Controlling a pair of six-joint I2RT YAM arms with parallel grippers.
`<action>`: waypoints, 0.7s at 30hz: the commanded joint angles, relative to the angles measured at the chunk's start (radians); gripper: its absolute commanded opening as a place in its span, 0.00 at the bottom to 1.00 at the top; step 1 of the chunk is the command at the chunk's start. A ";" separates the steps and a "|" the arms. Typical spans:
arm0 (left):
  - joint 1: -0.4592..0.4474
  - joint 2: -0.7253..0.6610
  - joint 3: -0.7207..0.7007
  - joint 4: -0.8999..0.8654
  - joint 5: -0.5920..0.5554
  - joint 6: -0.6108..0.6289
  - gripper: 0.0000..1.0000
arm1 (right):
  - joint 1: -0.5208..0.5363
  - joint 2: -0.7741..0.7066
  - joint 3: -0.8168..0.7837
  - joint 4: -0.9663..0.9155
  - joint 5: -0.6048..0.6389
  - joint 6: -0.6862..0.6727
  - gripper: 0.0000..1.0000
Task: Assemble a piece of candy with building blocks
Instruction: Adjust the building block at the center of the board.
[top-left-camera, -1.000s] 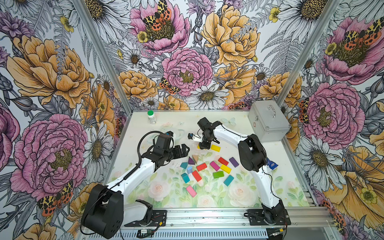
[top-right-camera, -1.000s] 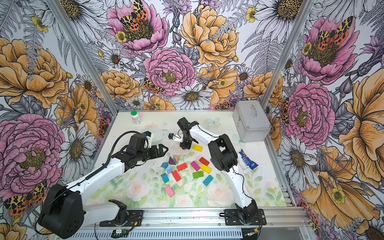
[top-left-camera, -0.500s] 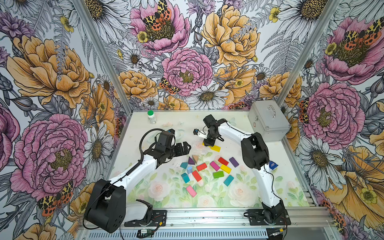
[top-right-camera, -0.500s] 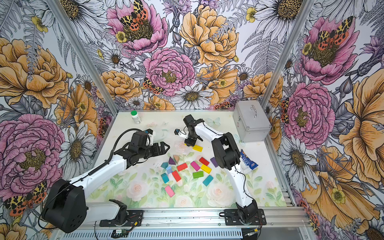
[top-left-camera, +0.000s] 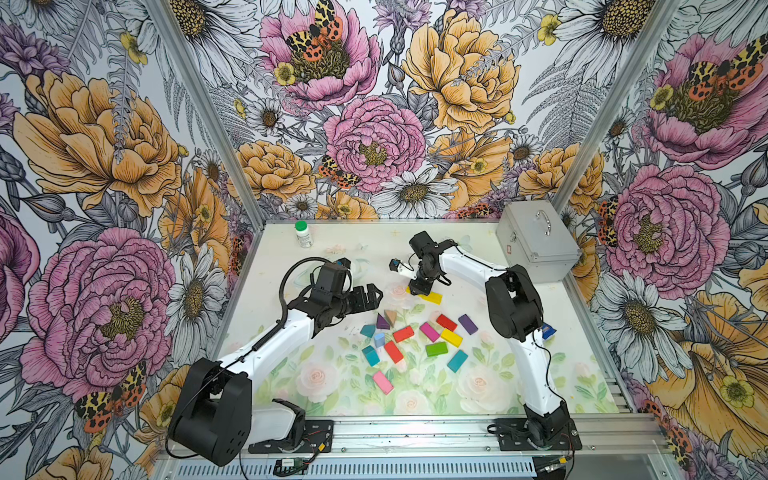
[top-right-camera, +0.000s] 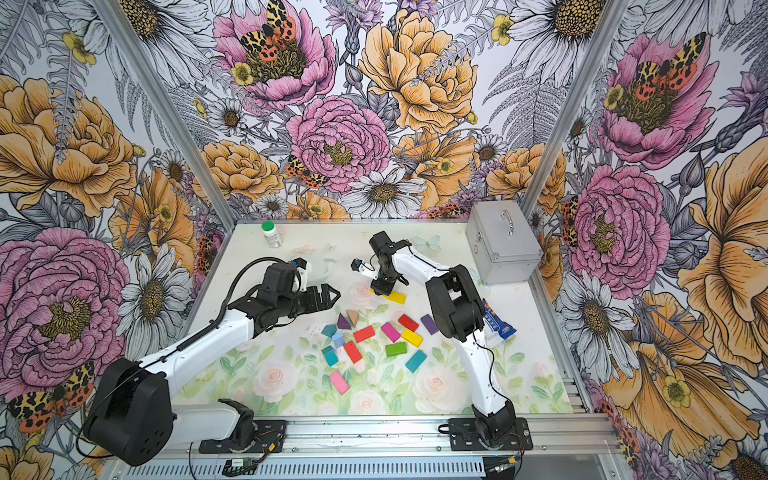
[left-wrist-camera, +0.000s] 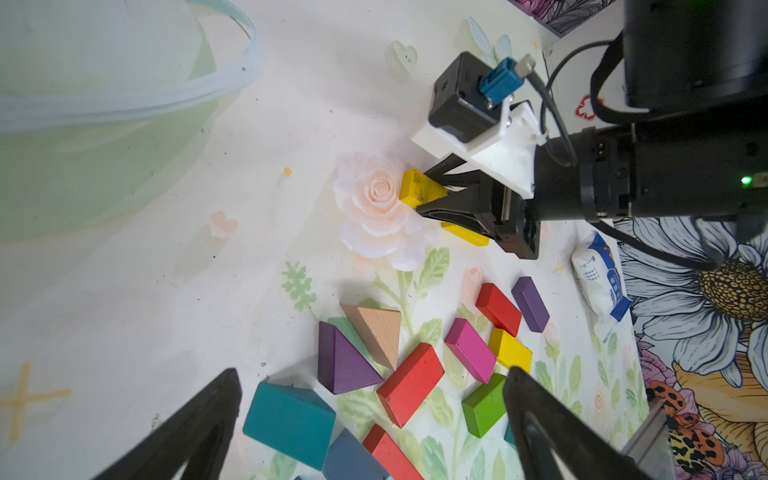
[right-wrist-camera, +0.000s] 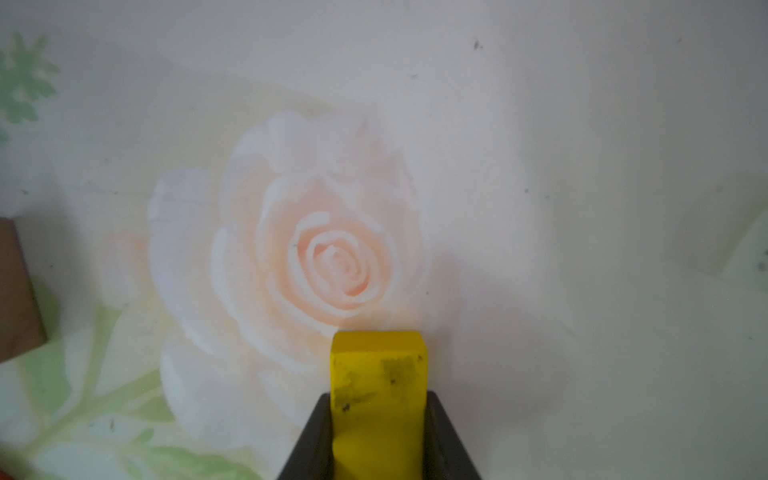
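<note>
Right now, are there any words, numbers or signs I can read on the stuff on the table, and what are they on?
red cross sign, no letters: on the silver case.
Print on the snack packet: too blurred to read.
Label on the bottle: too small to read.
building blocks: no writing visible.

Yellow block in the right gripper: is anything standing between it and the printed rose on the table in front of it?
Nothing visible does. The right gripper is shut on the yellow block, and the right wrist view shows only bare table up to the rose. A second yellow block lies beside the gripper, off that path.
</note>
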 joint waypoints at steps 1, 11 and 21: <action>-0.010 0.000 0.007 0.015 -0.004 0.015 0.99 | 0.000 -0.009 -0.037 -0.055 -0.025 0.018 0.24; -0.012 -0.001 -0.002 0.024 -0.007 0.010 0.99 | 0.002 -0.022 -0.050 -0.060 -0.015 0.018 0.34; -0.017 0.001 0.004 0.026 -0.004 0.015 0.99 | -0.018 -0.140 -0.056 -0.055 -0.014 0.107 0.58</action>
